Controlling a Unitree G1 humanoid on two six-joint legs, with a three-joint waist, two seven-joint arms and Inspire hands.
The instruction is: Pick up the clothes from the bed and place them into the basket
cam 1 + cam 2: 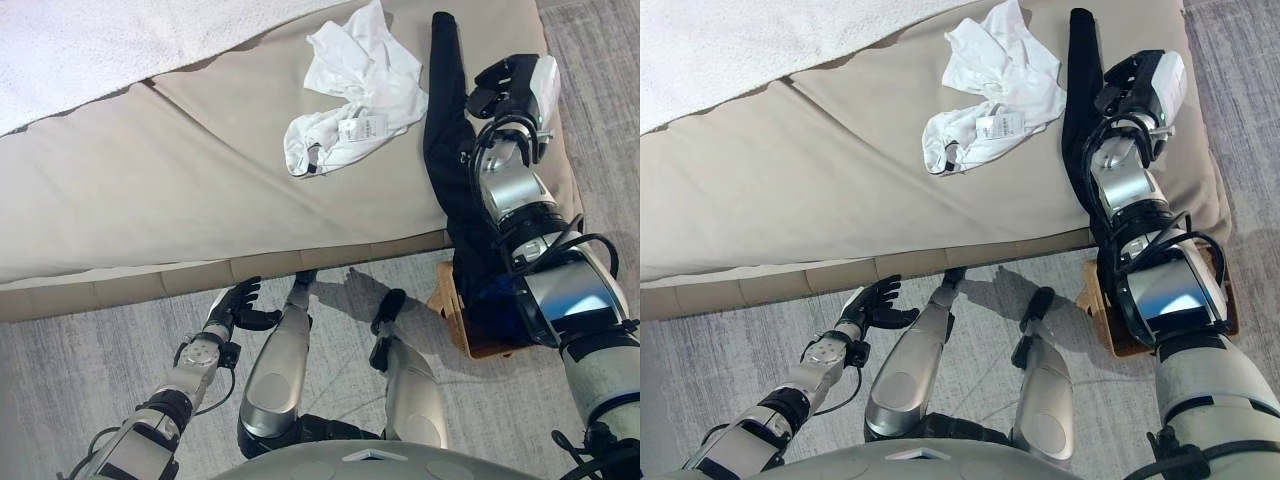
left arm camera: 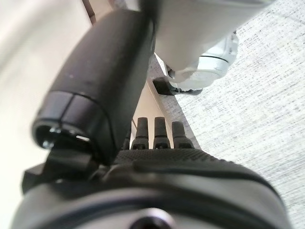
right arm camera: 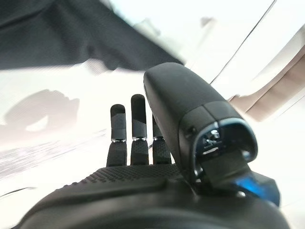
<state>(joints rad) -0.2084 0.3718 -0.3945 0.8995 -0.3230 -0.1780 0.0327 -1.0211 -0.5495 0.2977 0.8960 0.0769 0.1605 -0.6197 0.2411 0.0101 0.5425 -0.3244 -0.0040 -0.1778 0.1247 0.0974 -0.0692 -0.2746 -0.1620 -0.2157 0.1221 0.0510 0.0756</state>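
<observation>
On my feed the left arm (image 1: 190, 375) and the right arm (image 1: 570, 290) are rounded silver-grey shells, split by black bands at the joints. The left hand (image 1: 235, 305) is dark with a white cover on its back. The right hand (image 1: 510, 85) is dark too and carries a white cover. Up close, its palm is pebbled with fine raised dots, the fingers (image 3: 138, 119) are matt black with paler rings, and the thumb is a smooth glossy shell.

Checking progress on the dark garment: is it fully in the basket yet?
No. The dark garment still stretches across the bed, its lower end hanging over the edge toward the basket.
</observation>
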